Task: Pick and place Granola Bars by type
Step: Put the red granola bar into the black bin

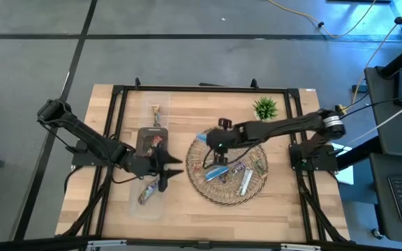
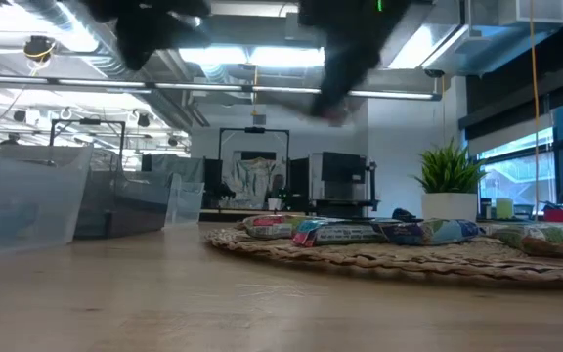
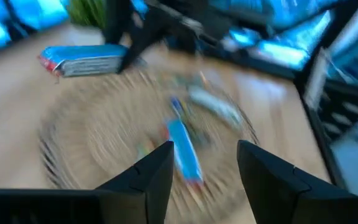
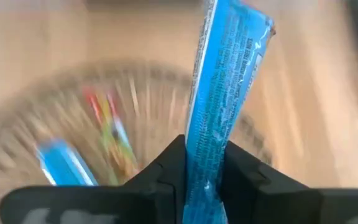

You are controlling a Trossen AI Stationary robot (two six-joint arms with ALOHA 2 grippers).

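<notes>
Several granola bars lie on a round woven mat (image 1: 260,183), among them a blue bar (image 1: 216,173) and a silvery one (image 1: 245,181). My right gripper (image 1: 211,141) hovers over the mat's far-left rim, shut on another blue bar (image 4: 225,81). My left gripper (image 1: 173,169) is open and holds nothing. It hangs between the mat and three trays; its wrist view looks over the mat at the lying blue bar (image 3: 182,149). Single bars lie in the far tray (image 1: 156,111), the middle tray (image 1: 153,141) and the near tray (image 1: 145,194). My right gripper pinches the blue bar by one end (image 4: 205,140) between its two fingers. The bar runs on along the fingers and sticks out past their tips. It is lifted clear above the mat's rim; in the left wrist view the held bar (image 3: 86,61) lies about level.
A small green potted plant (image 1: 264,108) stands on the table just beyond the mat, close to my right arm. The trays (image 2: 27,205) sit in a row left of the mat. Bare wood lies near the table's near edge.
</notes>
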